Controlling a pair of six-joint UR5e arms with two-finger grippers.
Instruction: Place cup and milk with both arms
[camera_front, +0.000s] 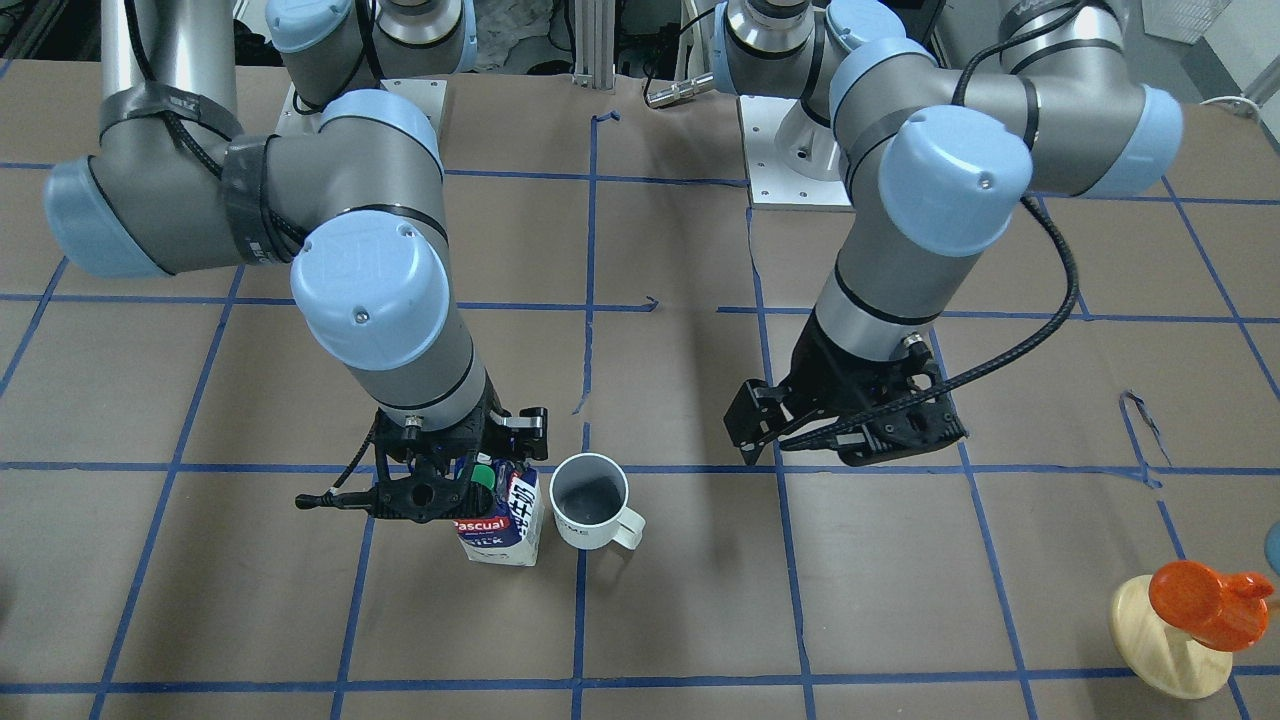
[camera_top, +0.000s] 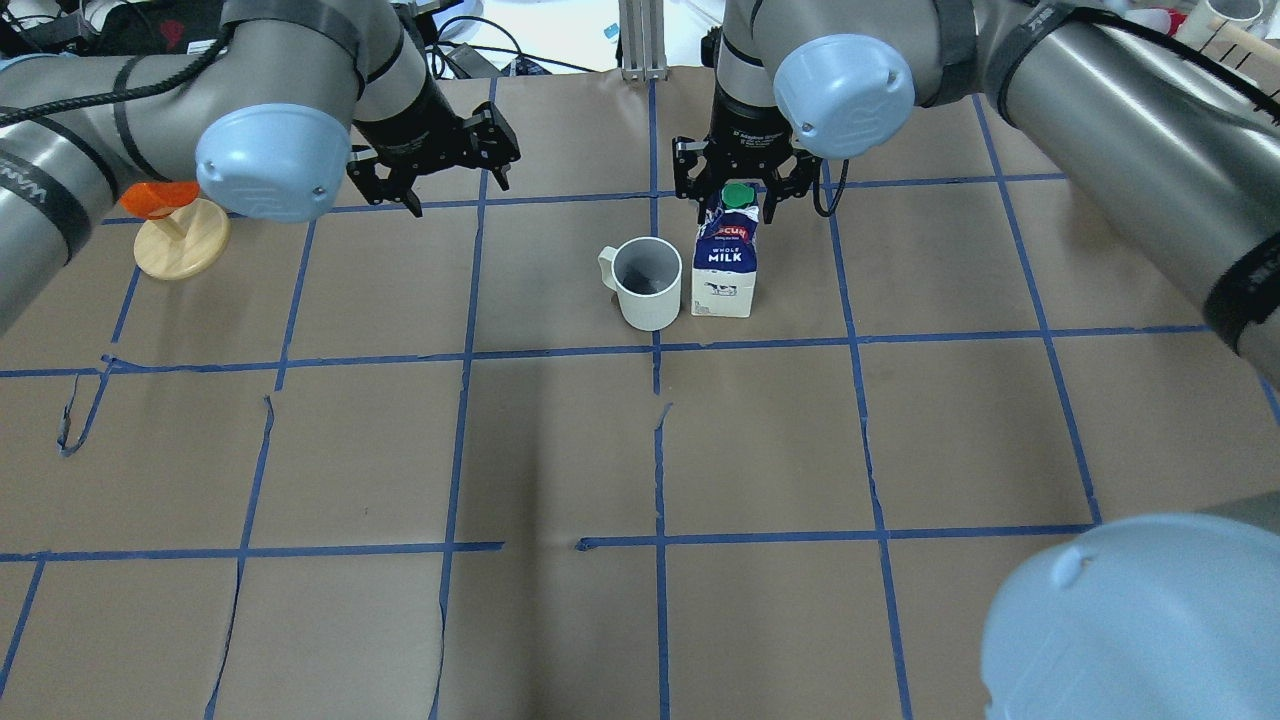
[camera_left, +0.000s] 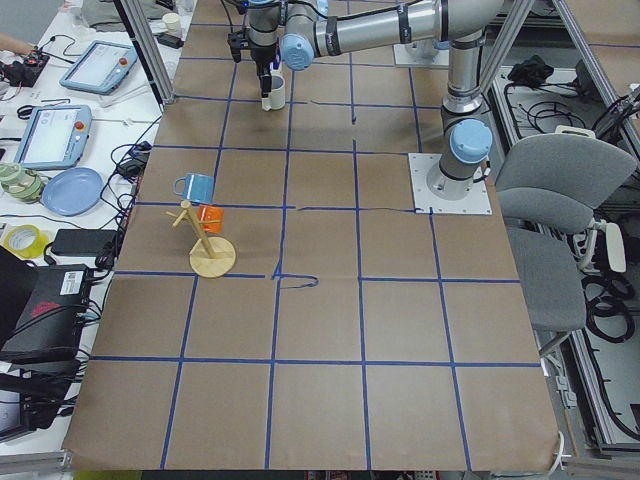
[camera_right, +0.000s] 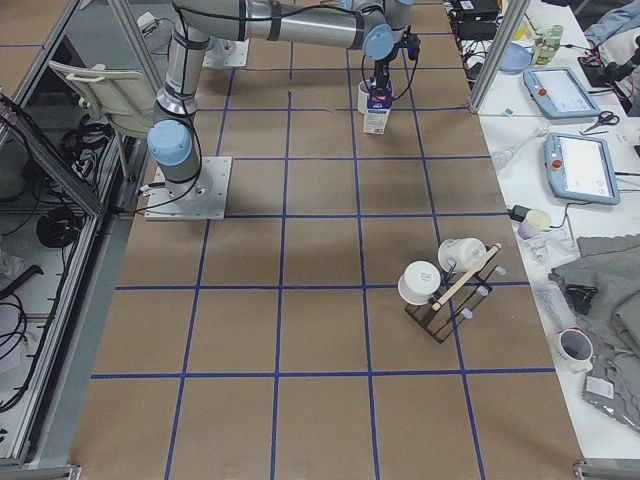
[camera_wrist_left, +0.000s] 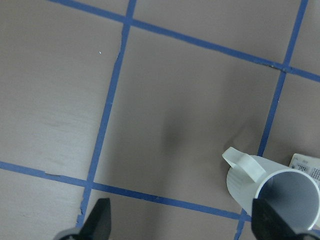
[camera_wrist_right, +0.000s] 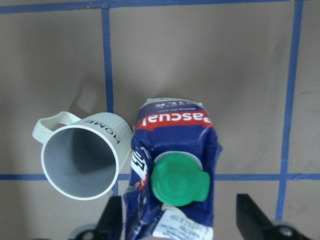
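Small blue-and-white gable-top milk carton (camera_top: 723, 270) with green cap stands upright on the brown paper-covered bench (camera_top: 560, 450) just beside the white ceramic mug (camera_top: 645, 285), right hand (camera_top: 733, 200) straddling the carton top with fingers apart, left hand (camera_wrist_left: 182, 220) also spread, hovering off to the mug's side.

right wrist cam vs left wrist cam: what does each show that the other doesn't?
Only right wrist: the milk carton from above, green cap and red label, standing between the spread fingers of the right hand; HOME lettering on the mug. Only left wrist: a wide stretch of bare table beside the mug, the left hand open above it and empty; the carton is just a sliver at the frame edge. Both: the upright white mug, handle pointing away from the carton, and blue tape lines.
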